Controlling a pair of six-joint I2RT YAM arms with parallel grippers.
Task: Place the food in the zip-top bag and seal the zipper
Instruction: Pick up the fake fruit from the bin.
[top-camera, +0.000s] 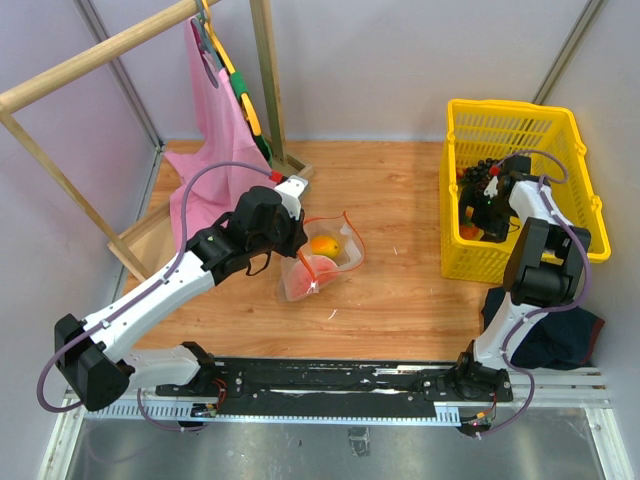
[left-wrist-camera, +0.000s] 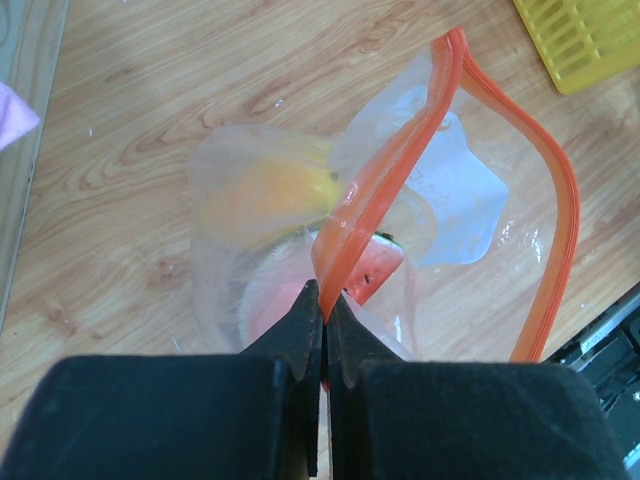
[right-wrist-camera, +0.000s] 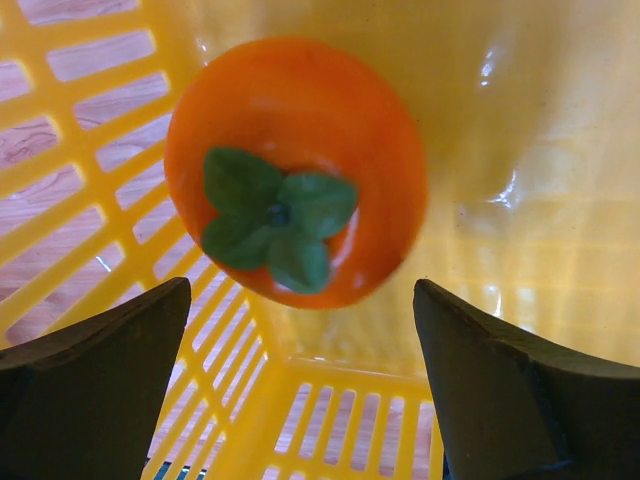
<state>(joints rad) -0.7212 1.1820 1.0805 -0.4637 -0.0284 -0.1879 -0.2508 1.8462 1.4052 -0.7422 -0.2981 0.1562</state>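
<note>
left pincer (left-wrist-camera: 323, 310) is clamped fully shut on the zipper (left-wrist-camera: 380, 200) strip partway along one lip of the mouth of the zip-top bag (left-wrist-camera: 460, 190), holding that lip raised so the mouth gapes. my read: it's propping the bag open as a drop target. bag sits mid-surface (top-camera: 400, 200), slightly toward the left edge, well apart from the yellow basket (top-camera: 515, 120) at the right edge. bag is clear and crinkly with a white label, orange-red strip bowed into an open loop, slider not visible. mango (left-wrist-camera: 270, 190) and watermelon slice (left-wrist-camera: 375, 265) show through the plastic, already inside. right pincer (right-wrist-camera: 300, 290) is spread wide and empty, down in the basket with a finger either side of the persimmon (right-wrist-camera: 295, 170), not touching, likely staged for the next pick. persimmon is glossy orange, green top facing up, near a basket corner.
</note>
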